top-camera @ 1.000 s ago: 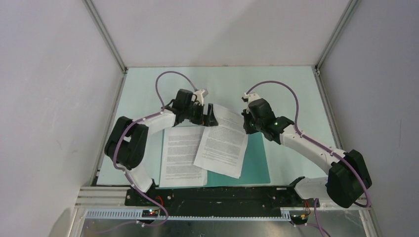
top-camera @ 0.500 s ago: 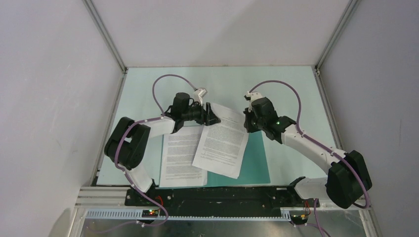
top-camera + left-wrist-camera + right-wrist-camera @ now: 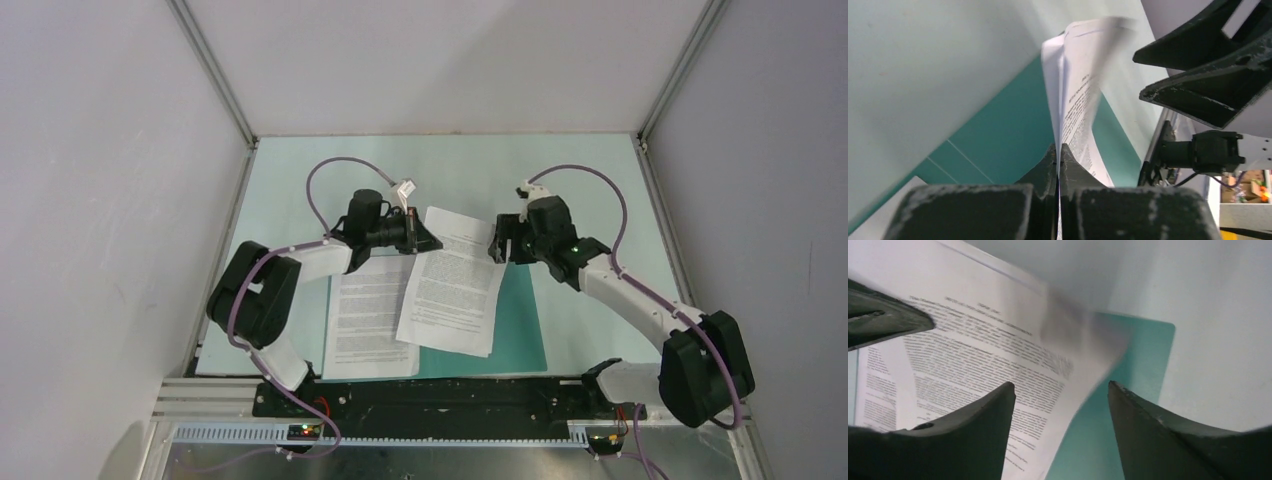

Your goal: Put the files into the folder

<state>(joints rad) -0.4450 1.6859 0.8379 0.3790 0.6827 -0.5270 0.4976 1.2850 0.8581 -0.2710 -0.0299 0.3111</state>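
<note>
Surface: pale mint tabletop (image 3: 300,180), matte. Boxed in at left, right and far side by plain white walls (image 3: 100,220), with aluminium posts (image 3: 215,75) rising from both far corners. Black mounting rail (image 3: 440,398) along the near edge, carrying both arm bases.

Container: dark teal folder (image 3: 522,335), flat on the tabletop near the near edge, at the centre. Largely covered by paper, with only its right strip and near margin exposed. Open. The flat sheet lies inside it, on its left half.

Files: two printed pages.
- Flat sheet (image 3: 368,320): at the near edge, just left of centre, square to that edge, right margin tucked under the other page.
- Skewed sheet (image 3: 452,290): across the folder, turned slightly off square, with its far right corner raised off the surface and motion-blurred in both wrist views.

Left arm (image 3: 300,260): jaws pressed together, pinching the far left edge of the skewed sheet.

Right arm (image 3: 630,290): jaws spread, poised over the far right corner of the skewed sheet, gripping nothing.
</note>
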